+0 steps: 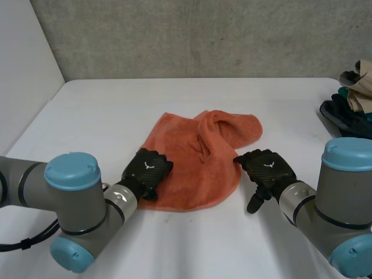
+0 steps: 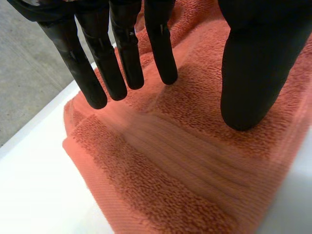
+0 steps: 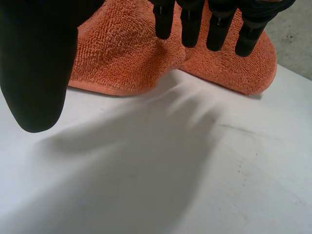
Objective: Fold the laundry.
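Rumpled orange towel (image 1: 195,165) stretching lengthwise from near-left to far-right, left hand (image 1: 148,168) above, right hand (image 1: 268,168) alongside, fingers straight and spread.

Rough, looped terry cloth with a flatter woven band on the orange towel (image 1: 192,174), smooth matt white on the worktop (image 1: 116,116), matt black plastic-like finish on the left hand (image 1: 146,168) and right hand (image 1: 267,168), coarse grey concrete look on the wall (image 1: 203,35).

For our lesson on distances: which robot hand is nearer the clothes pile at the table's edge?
Right. The right hand sits at the towel's right edge, on the side of the clothes pile; the left hand is over the towel's left corner, farther off.
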